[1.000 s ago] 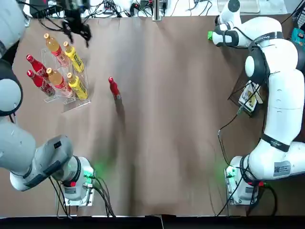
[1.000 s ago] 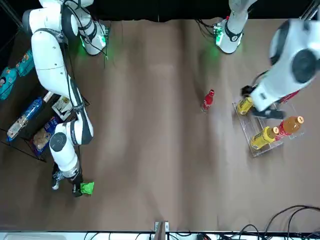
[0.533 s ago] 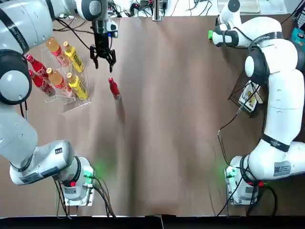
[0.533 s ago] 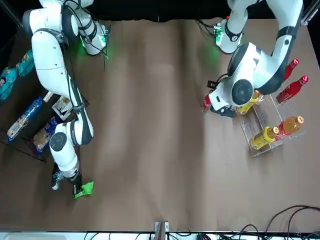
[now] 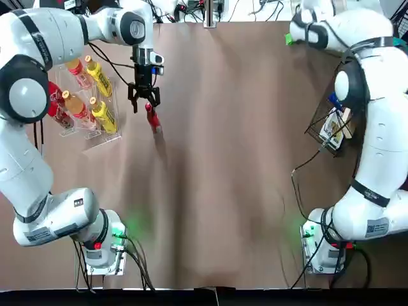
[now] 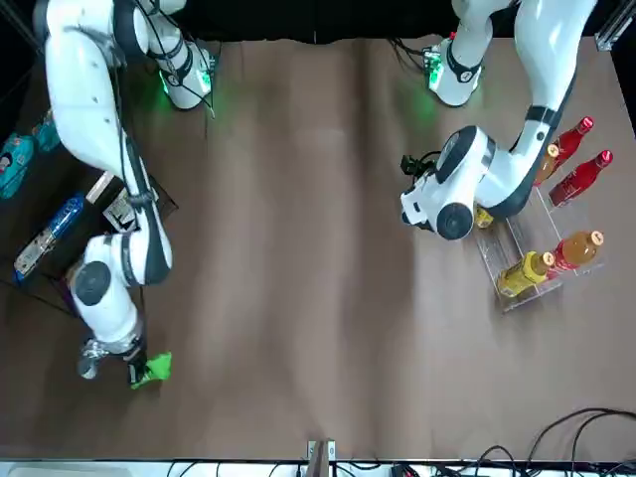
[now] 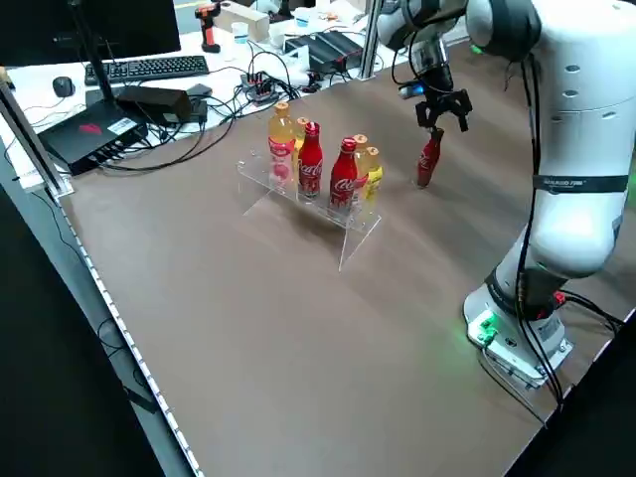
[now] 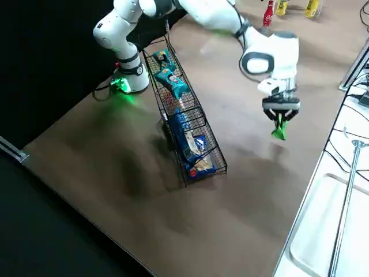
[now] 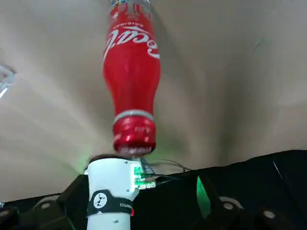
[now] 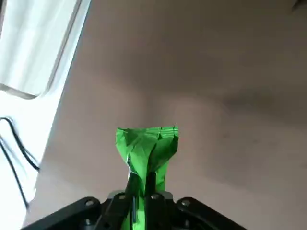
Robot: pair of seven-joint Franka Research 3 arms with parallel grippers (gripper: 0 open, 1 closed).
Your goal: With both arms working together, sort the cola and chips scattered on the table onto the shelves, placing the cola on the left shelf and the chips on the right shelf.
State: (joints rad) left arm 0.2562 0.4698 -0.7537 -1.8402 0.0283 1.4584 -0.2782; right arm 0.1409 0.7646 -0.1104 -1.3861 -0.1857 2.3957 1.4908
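One cola bottle (image 5: 152, 118) stands alone on the table beside the left shelf (image 5: 102, 131), a clear rack. My left gripper (image 5: 145, 105) hangs open just above its cap; the left side view shows the fingers (image 7: 435, 124) spread over the bottle (image 7: 428, 161). Two more cola bottles (image 7: 311, 159) stand in the rack. At the far right corner my right gripper (image 8: 280, 118) is shut on a green chips bag (image 8: 279, 130), held clear of the table. Its fingers pinch the bag (image 10: 147, 148) at one end. The right shelf (image 8: 199, 147), a wire basket, holds teal chips bags (image 8: 171, 81).
Orange and yellow bottles (image 5: 102, 115) fill the rack's other slots. Larger blue and white packets (image 8: 190, 141) lie in the basket's near end. Cables and equipment (image 7: 149, 99) sit beyond the table's far edge. The brown table middle (image 5: 223, 178) is open.
My left gripper swung from behind the rack over to the loose cola bottle and came down over its cap. My right arm shifted, carrying the green bag a little.
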